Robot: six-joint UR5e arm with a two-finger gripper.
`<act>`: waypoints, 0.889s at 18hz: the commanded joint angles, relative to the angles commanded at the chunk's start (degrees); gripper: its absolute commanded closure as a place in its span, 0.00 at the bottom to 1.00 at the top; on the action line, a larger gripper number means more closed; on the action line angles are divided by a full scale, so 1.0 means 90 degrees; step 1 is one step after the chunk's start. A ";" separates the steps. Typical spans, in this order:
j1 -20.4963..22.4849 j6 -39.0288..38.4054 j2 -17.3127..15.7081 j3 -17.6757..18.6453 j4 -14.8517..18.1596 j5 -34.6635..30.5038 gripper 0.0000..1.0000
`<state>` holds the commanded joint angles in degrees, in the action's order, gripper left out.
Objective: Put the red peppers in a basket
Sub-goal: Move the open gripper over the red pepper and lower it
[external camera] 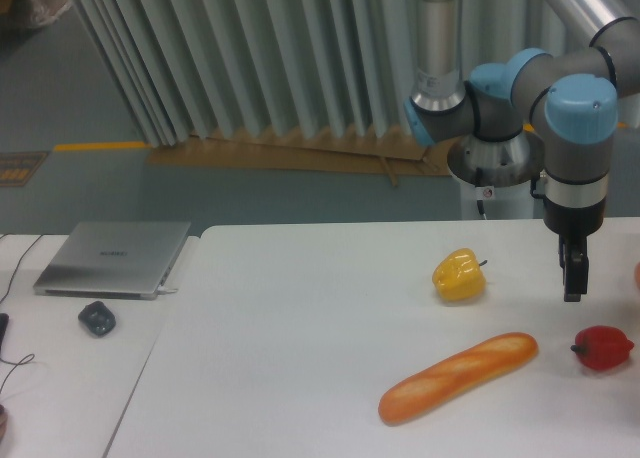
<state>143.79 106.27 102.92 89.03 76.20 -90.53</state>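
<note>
Gripper (574,288) hangs over the table's (300,318) right edge, just above the red pepper (603,347), can't tell if its fingers are open.

white table (300,308), grey pleated curtain (250,58)

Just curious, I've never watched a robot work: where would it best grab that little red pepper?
Probably from straight above, closing across the rounded body of the red pepper. Its stem points sideways toward the bread loaf, so the top is clear. The tool hangs nearly above it.
</note>
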 joint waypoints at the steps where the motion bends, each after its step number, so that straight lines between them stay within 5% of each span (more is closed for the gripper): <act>1: 0.0020 -0.0050 0.0000 0.0000 0.0000 0.0010 0.00; 11: 0.0595 -0.1550 0.0361 -0.0010 -0.0186 -0.0029 0.00; 16: 0.0625 -0.1574 0.0440 -0.0097 -0.0497 -0.0320 0.00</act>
<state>149.41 92.11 106.88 88.16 71.73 -93.41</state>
